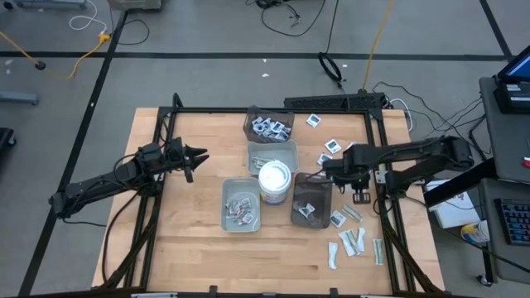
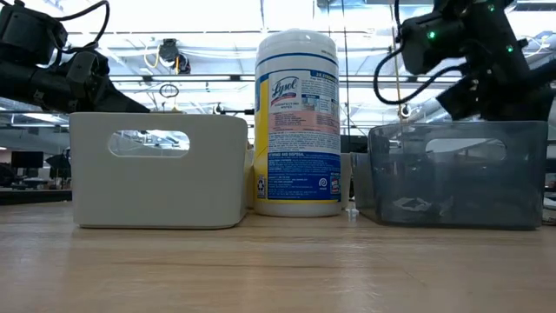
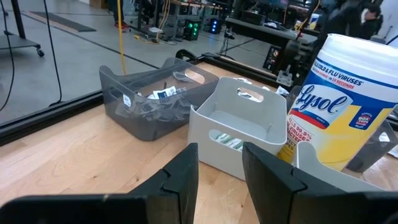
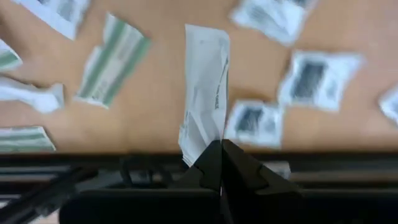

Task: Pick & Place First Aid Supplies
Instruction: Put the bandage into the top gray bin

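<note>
My right gripper (image 4: 221, 144) is shut on a narrow pale green-white strip packet (image 4: 205, 81). In the high view it (image 1: 325, 170) hovers at the far right corner of a dark translucent tray (image 1: 312, 199). More strips (image 1: 349, 241) and square white packets (image 1: 331, 146) lie flat on the table to that tray's right. My left gripper (image 3: 219, 165) is open and waits over the table's left side (image 1: 195, 157), touching nothing. Other packets lie in the far dark tray (image 1: 269, 125) and in the near grey tray (image 1: 241, 205). My right gripper pinches the strip packet between its two fingers by one short end (image 4: 200, 140). The packet runs on along the fingers past their tips. It is lifted clear of the table, with the loose packets showing beneath it.
A white Lysol tub (image 1: 275, 182) stands between the trays, next to a second grey tray (image 1: 272, 155). A black frame (image 1: 377, 165) runs along the table's edges. Bare wood lies at the table's near edge and on its left side.
</note>
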`<state>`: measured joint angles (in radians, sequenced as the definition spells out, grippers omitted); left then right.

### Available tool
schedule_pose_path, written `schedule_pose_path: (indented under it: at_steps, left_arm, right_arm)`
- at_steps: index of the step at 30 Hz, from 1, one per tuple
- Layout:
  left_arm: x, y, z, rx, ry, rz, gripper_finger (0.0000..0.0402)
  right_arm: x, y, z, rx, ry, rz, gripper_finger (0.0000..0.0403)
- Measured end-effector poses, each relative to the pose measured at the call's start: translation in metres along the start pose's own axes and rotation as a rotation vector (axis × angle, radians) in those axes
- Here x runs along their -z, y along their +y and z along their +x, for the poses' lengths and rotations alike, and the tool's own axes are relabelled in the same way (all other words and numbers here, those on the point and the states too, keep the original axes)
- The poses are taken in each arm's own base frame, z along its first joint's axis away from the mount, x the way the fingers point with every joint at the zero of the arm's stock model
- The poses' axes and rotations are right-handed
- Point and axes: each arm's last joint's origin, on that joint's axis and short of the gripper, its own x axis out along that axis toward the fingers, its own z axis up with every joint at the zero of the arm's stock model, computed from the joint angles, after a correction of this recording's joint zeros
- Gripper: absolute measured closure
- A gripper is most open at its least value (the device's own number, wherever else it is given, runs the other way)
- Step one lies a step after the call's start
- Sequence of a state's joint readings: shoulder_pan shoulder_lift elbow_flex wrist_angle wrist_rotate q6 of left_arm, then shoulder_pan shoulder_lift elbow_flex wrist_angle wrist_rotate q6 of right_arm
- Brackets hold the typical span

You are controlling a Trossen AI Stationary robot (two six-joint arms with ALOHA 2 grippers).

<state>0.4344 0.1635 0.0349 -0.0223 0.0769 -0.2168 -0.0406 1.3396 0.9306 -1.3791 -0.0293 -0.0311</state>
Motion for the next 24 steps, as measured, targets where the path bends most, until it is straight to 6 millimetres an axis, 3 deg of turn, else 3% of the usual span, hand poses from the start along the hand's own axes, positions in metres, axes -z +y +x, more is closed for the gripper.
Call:
schedule_pose_path:
  at_steps: [6, 11, 19, 24]
  left_arm:
    - [0.0, 0.0, 0.0, 0.0, 0.0, 0.0, 0.0273]
    - [0.0, 0.0, 0.0, 0.0, 0.0, 0.0, 0.0273]
    - [0.0, 0.0, 0.0, 0.0, 0.0, 0.0, 0.0273]
    - [0.0, 0.0, 0.0, 0.0, 0.0, 0.0, 0.0273]
  right_arm:
    - [0.02, -0.012, -0.02, 0.022, 0.007, 0.134, 0.0403]
    - [0.02, -0.025, -0.033, 0.069, 0.009, 0.158, 0.0403]
    - [-0.027, -0.047, -0.064, 0.082, -0.005, 0.124, 0.0403]
    - [-0.068, -0.06, -0.079, 0.081, -0.019, 0.104, 0.0403]
